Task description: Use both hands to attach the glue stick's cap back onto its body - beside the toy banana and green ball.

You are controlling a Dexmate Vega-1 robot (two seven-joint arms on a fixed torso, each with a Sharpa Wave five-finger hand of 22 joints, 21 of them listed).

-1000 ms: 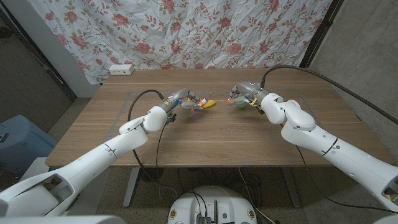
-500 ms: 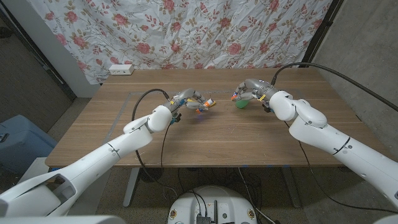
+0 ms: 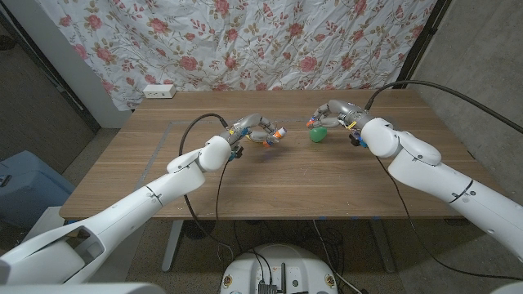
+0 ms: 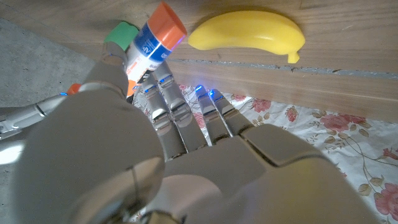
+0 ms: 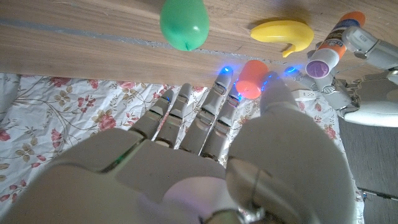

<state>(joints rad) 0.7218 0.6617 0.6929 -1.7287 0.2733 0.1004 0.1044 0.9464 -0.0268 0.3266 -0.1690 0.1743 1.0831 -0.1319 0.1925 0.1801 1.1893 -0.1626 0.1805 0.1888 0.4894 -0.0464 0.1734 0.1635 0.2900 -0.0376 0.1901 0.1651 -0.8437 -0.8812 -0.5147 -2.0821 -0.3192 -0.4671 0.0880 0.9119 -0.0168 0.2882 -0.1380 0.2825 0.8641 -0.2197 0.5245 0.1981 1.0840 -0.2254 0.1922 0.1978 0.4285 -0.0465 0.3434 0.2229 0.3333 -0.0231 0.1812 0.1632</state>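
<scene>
left hand: [image 3: 255,131] fingers curled around the glue stick body [image 3: 272,135], lifted off the table. Left wrist view shows the white-and-blue tube [image 4: 151,43] with its orange end pointing away from the palm [image 4: 155,143].
right hand: [image 3: 333,114] pinches the orange cap [image 5: 251,79] between thumb and a fingertip, other fingers [image 5: 186,118] loosely spread. In the head view the cap [image 3: 309,124] is only a small orange speck at the fingertips.
glue stick open end: visible in right wrist view [image 5: 320,67], aimed towards the right hand; cap and body well apart.
toy banana: [image 4: 249,36] lying on the table beyond the left hand, near the tube's tip; also seen from the right wrist [image 5: 283,32].
green ball: [image 3: 317,134] on the table just beside the right hand's fingers; [image 5: 184,23] in right wrist view.
surface: wooden table [image 3: 278,184], cables trailing off both arms.
room: floral cloth [image 3: 245,41] hung behind, white power strip [image 3: 158,91] at the table's far left corner.
change: vs 1 s ago both hands have moved to the right and up; the body is now raised in front of the banana.
</scene>
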